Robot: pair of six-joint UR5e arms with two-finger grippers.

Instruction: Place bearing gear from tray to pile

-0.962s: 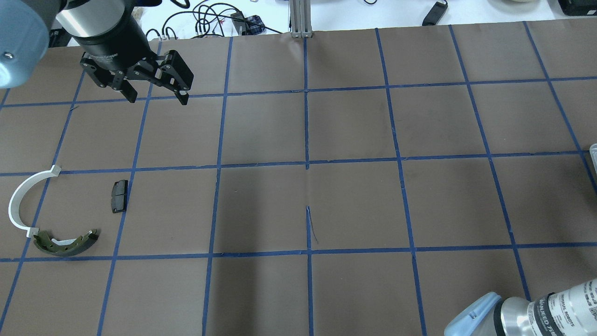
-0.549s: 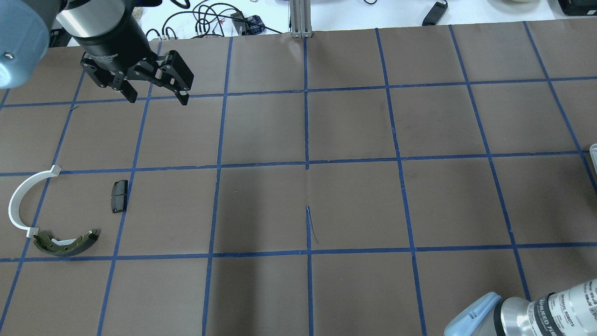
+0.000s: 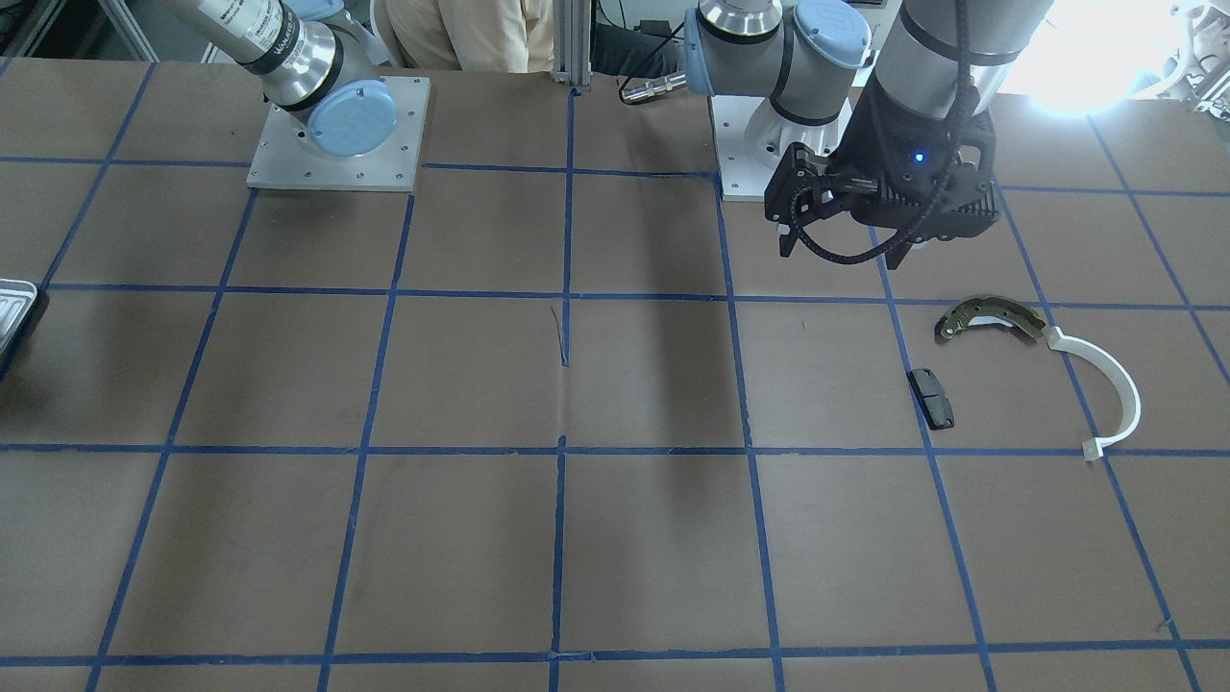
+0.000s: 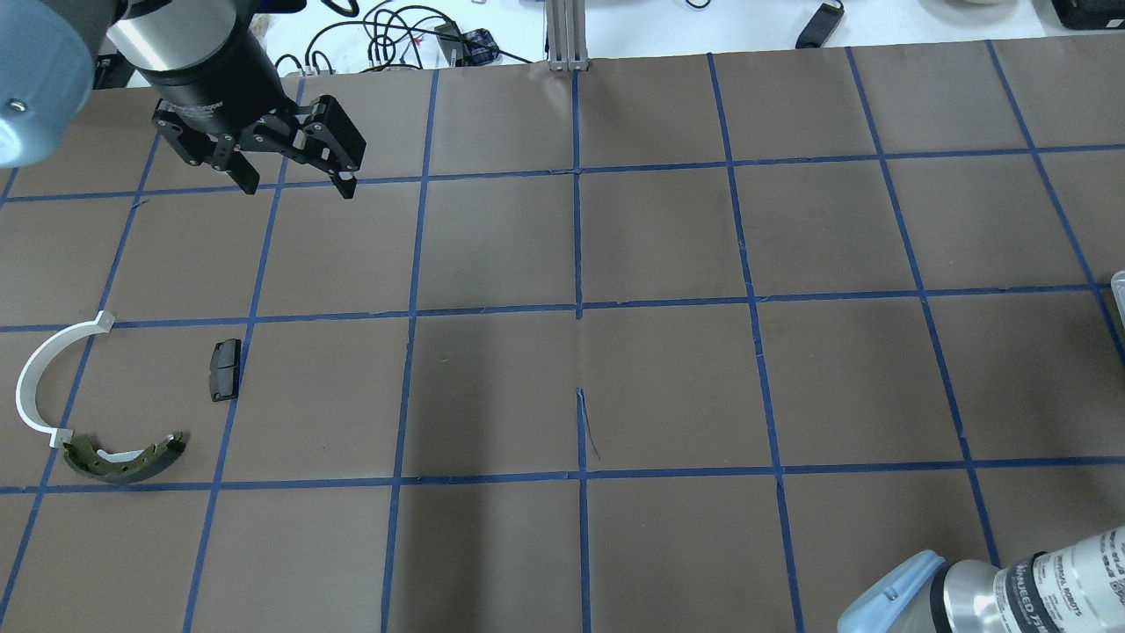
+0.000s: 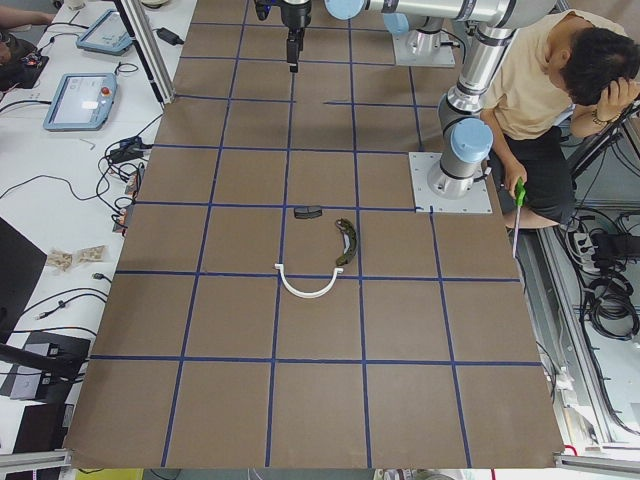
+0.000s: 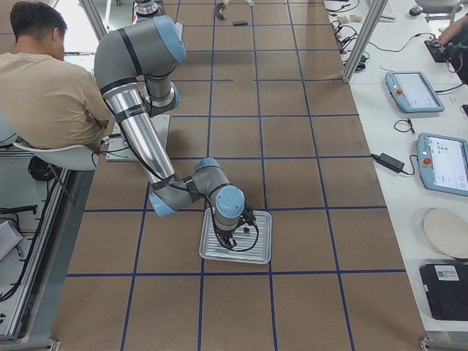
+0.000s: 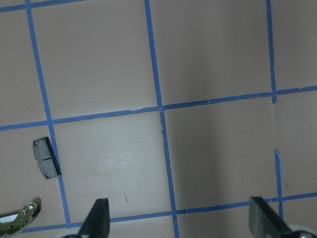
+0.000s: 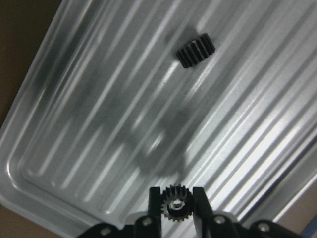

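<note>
Right wrist-mounted view shows the risk plainly: the right gripper (image 8: 174,210) pinches the small bearing gear (image 8: 173,207) only across its teeth, near the very tips of the fingers (image 8: 155,204). On so narrow a hold, a quick swing on the long carry could twist the gear or let it slip out, and it would likely roll away across the table. The pile lies well apart from the tray (image 8: 89,124), at the far left of the overhead view: the white arc (image 4: 35,378), the olive brake shoe (image 4: 123,459) and the black pad (image 4: 224,369). The left gripper (image 4: 297,186) hangs with jaws spread, beyond the pile, so crowding there looks unlikely.

The gear sits squarely between the right jaws, its bore facing the camera, over the tray's ribbed floor. Whether it is clear of the ribs I cannot tell. A second gear (image 8: 196,50) lies loose on the tray, far from the fingers.
</note>
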